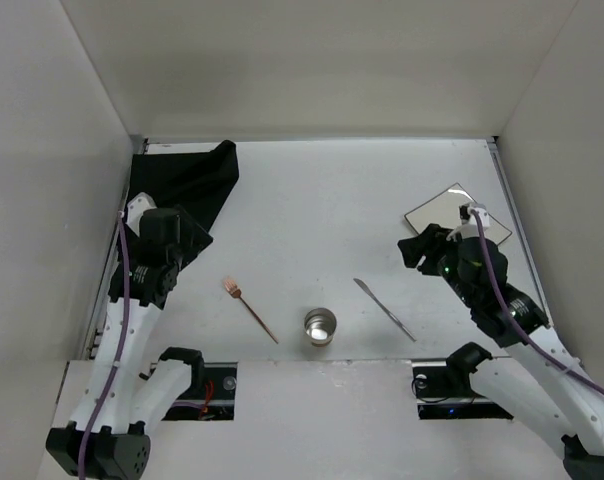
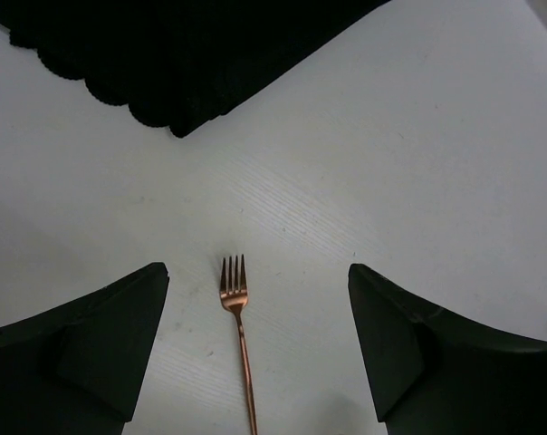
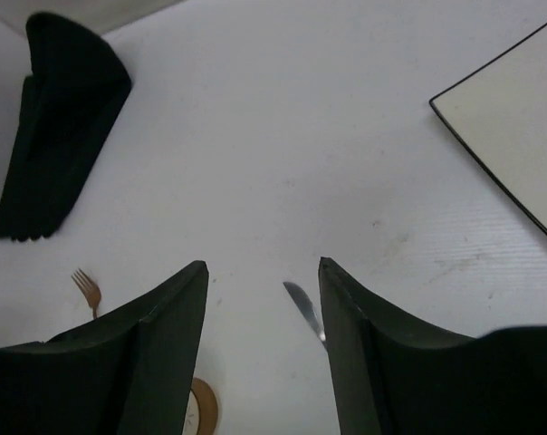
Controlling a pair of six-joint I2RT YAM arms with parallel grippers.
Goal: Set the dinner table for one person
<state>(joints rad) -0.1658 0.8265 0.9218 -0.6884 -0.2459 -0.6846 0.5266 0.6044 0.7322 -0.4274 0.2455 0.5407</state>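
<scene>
Top external view: left gripper (image 2: 255, 272) and right gripper (image 3: 263, 265) are hovering, jaws spread and empty, above the dinner table (image 1: 312, 190) spanning the scene; setting is only beginning, likely requiring grasping the far-left mat (image 1: 187, 180) next.

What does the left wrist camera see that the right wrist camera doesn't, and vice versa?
Only the left wrist: the left gripper, open, and most of the handle of the fork. Only the right wrist: the right gripper, open, the plate, the knife and the rim of the cup. Both: the fork's tines, the black mat and the table.
</scene>
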